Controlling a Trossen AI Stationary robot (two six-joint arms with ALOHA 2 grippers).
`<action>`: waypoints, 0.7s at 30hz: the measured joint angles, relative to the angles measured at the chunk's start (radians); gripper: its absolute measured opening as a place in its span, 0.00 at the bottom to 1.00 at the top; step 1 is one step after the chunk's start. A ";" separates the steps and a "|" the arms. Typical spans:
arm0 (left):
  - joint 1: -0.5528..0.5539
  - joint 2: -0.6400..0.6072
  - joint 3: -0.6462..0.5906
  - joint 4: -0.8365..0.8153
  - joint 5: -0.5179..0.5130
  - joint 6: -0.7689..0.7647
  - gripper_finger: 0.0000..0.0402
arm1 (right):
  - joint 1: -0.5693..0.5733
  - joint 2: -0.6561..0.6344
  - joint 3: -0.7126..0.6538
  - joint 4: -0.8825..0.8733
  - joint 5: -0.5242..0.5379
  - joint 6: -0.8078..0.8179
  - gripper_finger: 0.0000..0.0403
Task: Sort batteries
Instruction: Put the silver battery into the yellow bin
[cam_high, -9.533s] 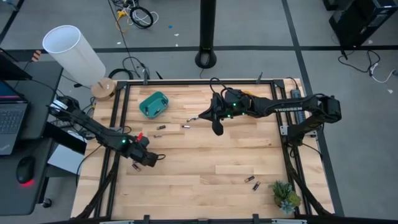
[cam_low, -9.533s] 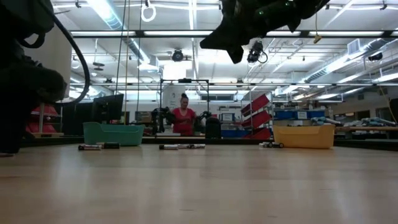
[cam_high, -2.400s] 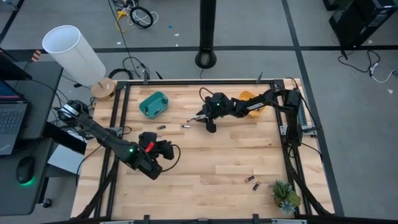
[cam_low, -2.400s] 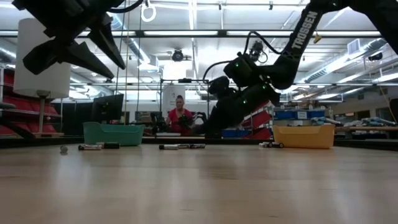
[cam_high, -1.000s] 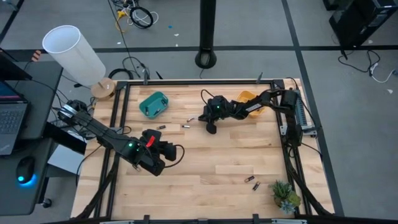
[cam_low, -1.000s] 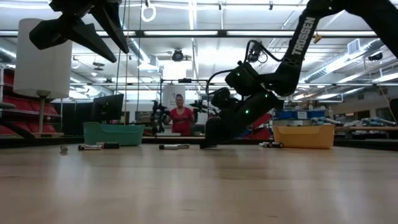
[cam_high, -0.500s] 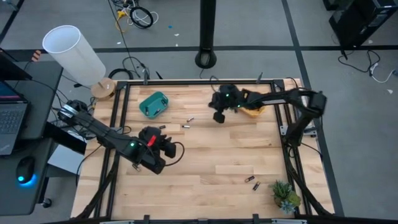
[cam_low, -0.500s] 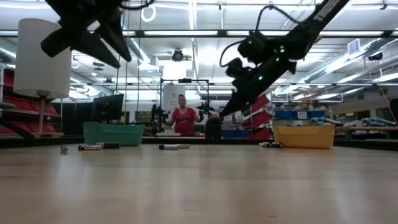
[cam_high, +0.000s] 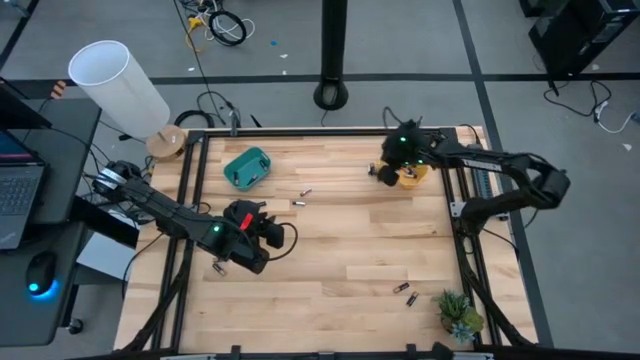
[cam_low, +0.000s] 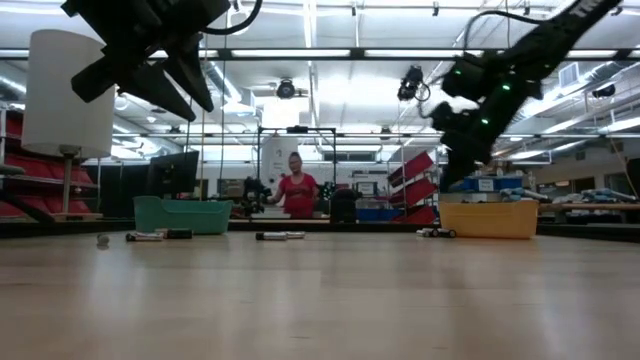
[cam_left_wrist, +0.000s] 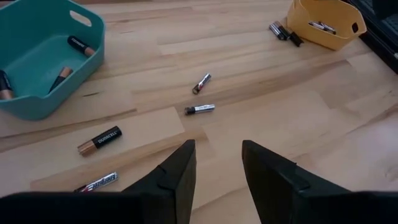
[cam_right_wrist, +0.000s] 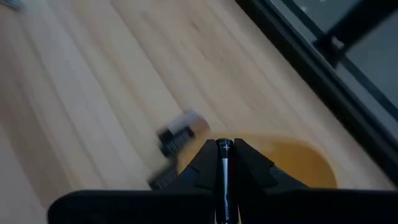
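Now your right gripper (cam_right_wrist: 224, 163), jaws pinched on a slim silvery battery (cam_right_wrist: 223, 171) lying lengthwise between its fingers, is hovering at the near rim of the orange plastic bin (cam_right_wrist: 292, 163), just ahead.

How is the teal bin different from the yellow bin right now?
The teal bin holds fat batteries with copper ends; the yellow bin holds thin silvery ones. The right hand, shut on a thin battery, hangs by the yellow bin; no hand is near the teal bin. Both sit along the table's far edge.
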 joint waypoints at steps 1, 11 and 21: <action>0.000 0.000 0.000 0.000 0.000 0.000 0.36 | -0.014 -0.022 -0.028 0.003 0.000 0.004 0.08; 0.009 0.000 0.000 0.004 0.062 0.000 0.36 | -0.160 -0.138 -0.124 -0.038 -0.248 0.184 0.09; 0.019 0.000 0.000 0.004 0.104 0.002 0.36 | -0.358 -0.135 -0.121 -0.054 -0.555 0.390 0.08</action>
